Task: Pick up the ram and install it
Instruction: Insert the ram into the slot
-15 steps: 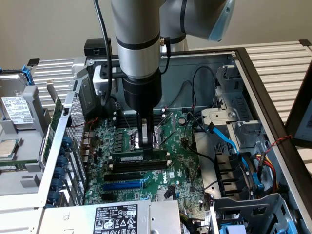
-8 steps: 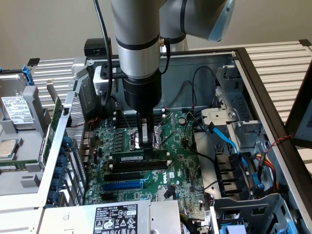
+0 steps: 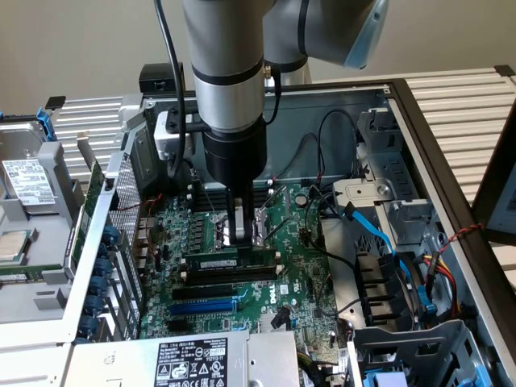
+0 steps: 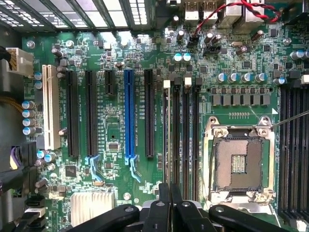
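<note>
Item 1, gripper [image 3: 242,239]: it hangs from the grey arm [image 3: 230,72] in the upper centre of the exterior view and points straight down into the open computer case [image 3: 419,121]. I read the jaws as together. In the wrist view only a hairline shows between the black fingers [image 4: 164,203]. The tips sit right at the top edge of the ram. I cannot tell whether they touch it.

Item 2, ram [image 3: 230,262]: a green stick with a small white label. It stands upright on its long edge in a memory slot at the centre of the exterior view, directly under the jaws.

Item 3, memory slots [image 4: 186,135]: black and parallel, with white end clips. They lie between the CPU socket [image 4: 239,162] and a black expansion slot [image 4: 149,113].

Item 4, blue expansion slot [image 4: 129,116]: it lies just beside that black slot, on the side away from the memory slots. In the exterior view it is below the ram, towards the lower centre.

Item 5, motherboard [image 3: 298,274]: green, and flat on the case floor. It carries all the slots and the open, bare socket.

Item 6, blue cable [image 3: 379,234]: it curves through the right of the exterior view, well apart from the ram.

Item 7, hard drive [image 3: 28,181]: it sits at the left edge of the exterior view, outside the case.

Item 8, power supply [image 3: 189,360]: it shows a black label at the lower centre of the exterior view.
</note>
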